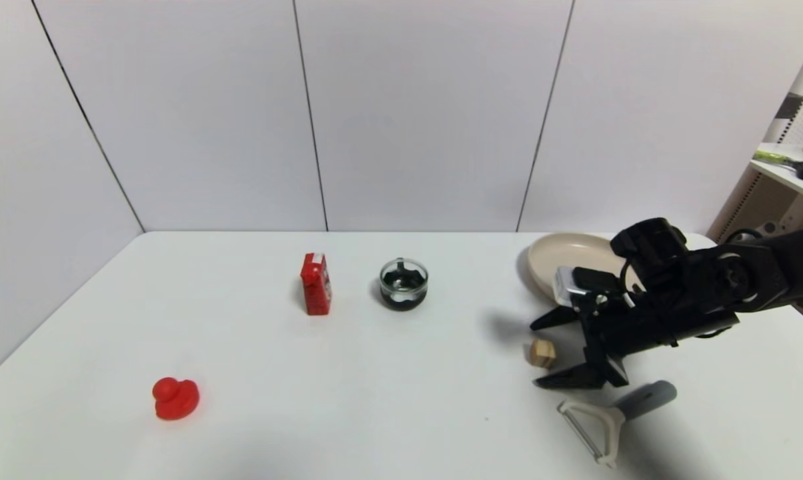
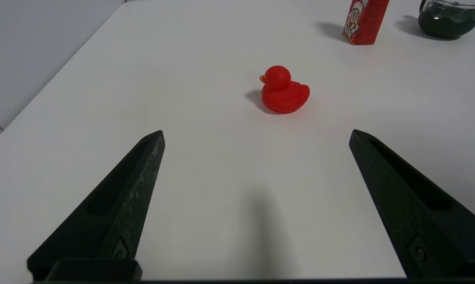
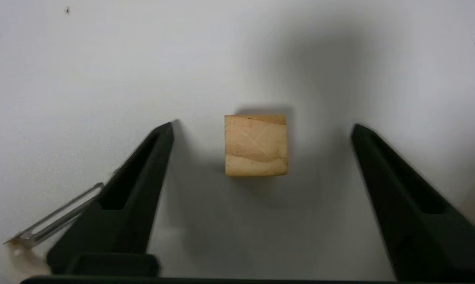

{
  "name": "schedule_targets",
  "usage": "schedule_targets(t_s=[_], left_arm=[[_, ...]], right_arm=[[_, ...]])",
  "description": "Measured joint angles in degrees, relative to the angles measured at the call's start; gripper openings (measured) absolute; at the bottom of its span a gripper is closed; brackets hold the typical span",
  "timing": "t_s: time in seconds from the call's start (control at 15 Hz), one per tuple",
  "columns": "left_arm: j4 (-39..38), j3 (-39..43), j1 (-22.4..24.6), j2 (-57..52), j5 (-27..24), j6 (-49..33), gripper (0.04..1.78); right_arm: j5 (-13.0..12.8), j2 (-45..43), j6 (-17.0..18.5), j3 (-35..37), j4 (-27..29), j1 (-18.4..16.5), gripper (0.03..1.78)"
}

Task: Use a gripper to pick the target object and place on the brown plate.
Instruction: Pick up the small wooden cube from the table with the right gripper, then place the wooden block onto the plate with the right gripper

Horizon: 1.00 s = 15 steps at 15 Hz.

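Observation:
A small tan wooden cube (image 1: 542, 353) with a darker stripe lies on the white table at the right. My right gripper (image 1: 541, 353) is open and low over it, one finger on each side, neither touching. In the right wrist view the cube (image 3: 256, 145) sits between the two black fingers (image 3: 142, 173) of the gripper (image 3: 263, 128), with clear gaps on both sides. The beige-tan plate (image 1: 554, 257) lies behind the right arm, partly hidden by it. My left gripper (image 2: 257, 134) is open and empty over bare table, out of the head view.
A white and grey peeler (image 1: 608, 417) lies just in front of the right gripper; its blade also shows in the right wrist view (image 3: 52, 221). A red carton (image 1: 316, 283) and a dark glass bowl (image 1: 404, 285) stand mid-table. A red duck (image 1: 174, 398) sits front left.

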Motion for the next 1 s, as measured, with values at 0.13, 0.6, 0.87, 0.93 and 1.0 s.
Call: schedule_targets(t_s=[0.13,0.6,0.87,0.93,1.0], left_arm=[[0.0,0.0,0.0,0.0,0.0,0.0,1.69],[0.0,0.0,0.0,0.0,0.0,0.0,1.69],[0.0,0.0,0.0,0.0,0.0,0.0,1.69],[0.0,0.0,0.0,0.0,0.0,0.0,1.69],[0.0,0.0,0.0,0.0,0.0,0.0,1.69]], right_arm=[[0.0,0.3,0.0,0.0,0.0,0.0,1.15],[0.2,0.0,0.2,-0.3,-0.5,-0.5,0.44],[0.4,-2.9,2.9,-3.4,-0.4,-3.7,0.44],[0.3,-3.9,5.5,-4.6,-0.1,-4.6,0.44],[0.2,-4.7,9.3,-6.0,-0.1,-5.2,0.44]])
